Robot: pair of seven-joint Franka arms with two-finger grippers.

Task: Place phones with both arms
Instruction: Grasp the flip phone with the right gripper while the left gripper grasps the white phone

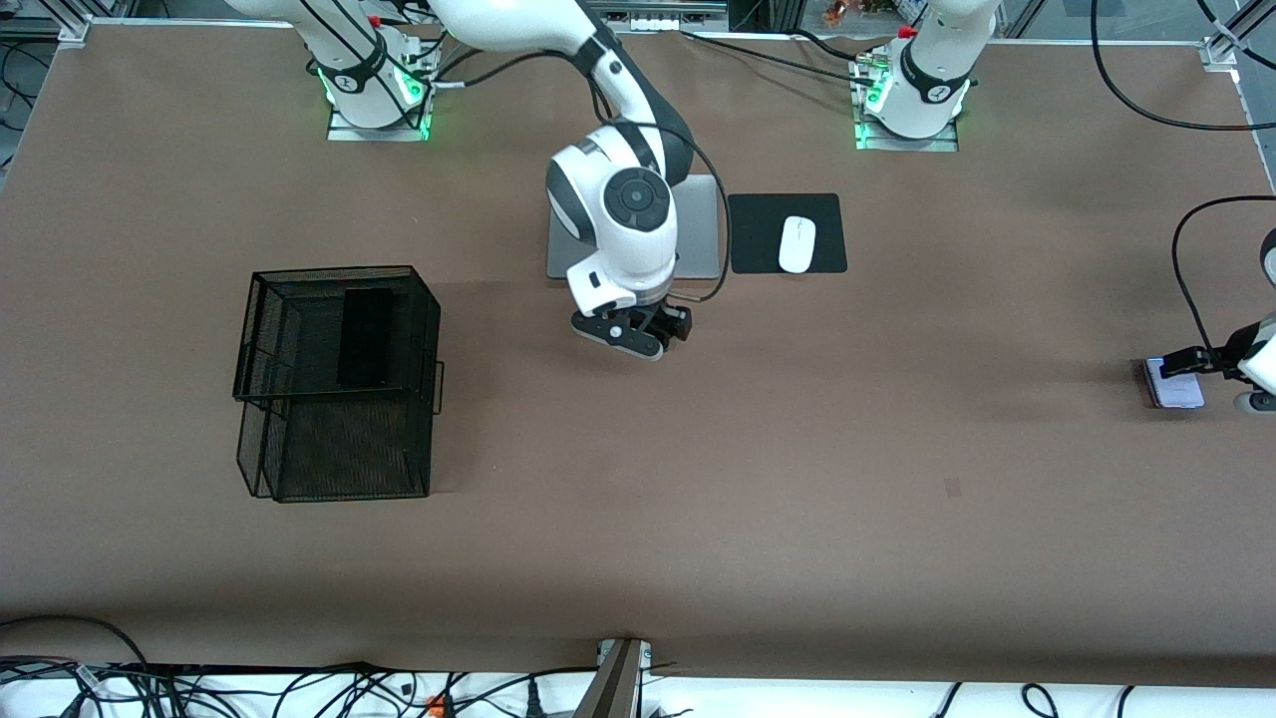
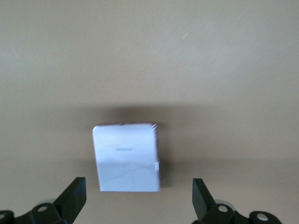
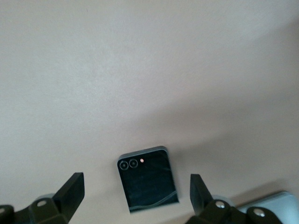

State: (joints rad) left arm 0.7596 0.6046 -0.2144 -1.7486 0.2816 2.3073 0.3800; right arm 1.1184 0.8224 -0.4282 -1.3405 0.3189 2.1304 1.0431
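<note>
Brown tabletop (image 1: 698, 519) fills the frame. Nearest the camera on it, at lower left of the frame, stands a black wire mesh basket (image 1: 339, 384) with a long black phone (image 1: 365, 339) lying inside its upper tier. At upper centre, a grey laptop (image 1: 698, 229) lies partly hidden under the right arm, beside a black mouse pad (image 1: 763, 234) carrying a white mouse (image 1: 797, 243). The right hand (image 1: 630, 334) hangs over the tabletop just below the laptop in the frame, fingers spread wide and holding nothing; its wrist view shows a small black phone (image 3: 149, 179) lying flat between them. At the right edge of the frame, the left hand (image 1: 1191, 361) hovers over a pale lavender phone (image 1: 1174, 383), fingers also wide apart and empty.
</note>
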